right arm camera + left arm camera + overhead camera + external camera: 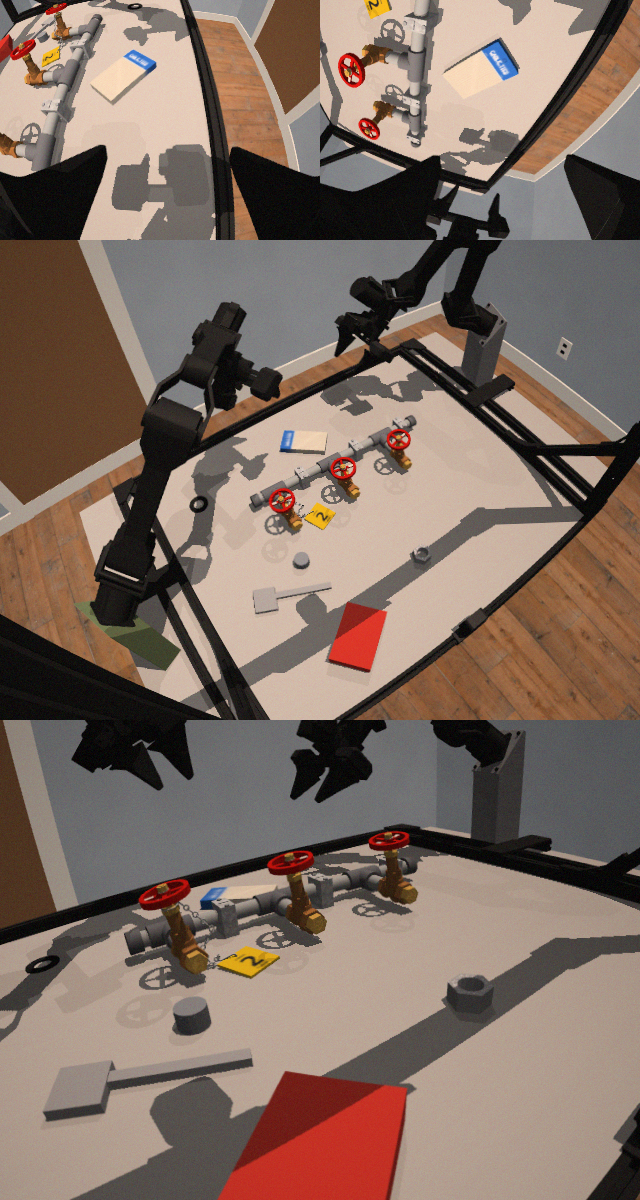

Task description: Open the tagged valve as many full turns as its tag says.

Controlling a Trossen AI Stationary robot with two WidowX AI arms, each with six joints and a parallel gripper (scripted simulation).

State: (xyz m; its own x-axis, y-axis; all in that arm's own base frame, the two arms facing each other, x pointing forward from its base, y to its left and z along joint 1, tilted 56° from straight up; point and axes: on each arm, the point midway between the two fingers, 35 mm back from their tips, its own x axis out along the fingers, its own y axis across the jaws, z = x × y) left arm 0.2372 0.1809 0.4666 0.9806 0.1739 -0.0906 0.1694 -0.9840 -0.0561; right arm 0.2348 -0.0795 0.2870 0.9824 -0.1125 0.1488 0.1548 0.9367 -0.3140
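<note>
Your left gripper (251, 397) (175, 782) (505, 163) and right gripper (361, 356) (306, 799) (479, 189) (170, 153), fingers spread, both raised above the table, tagged valve (290, 517) (181, 939) (60, 26) lower down, touching neither.

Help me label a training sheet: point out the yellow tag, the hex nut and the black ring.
Yellow tag (320, 515) (249, 961) (377, 7) (51, 57): all four views, its face.
Hex nut (415, 554) (468, 1001): top and exterior, side wall.
Black ring (191, 504) (29, 966) (129, 7): top, exterior, right wrist; its band.

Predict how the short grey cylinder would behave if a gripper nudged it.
The grey cylinder stands on its flat end, so it would probably slide rather than roll. Being squat, it seems unlikely to tip.
</note>
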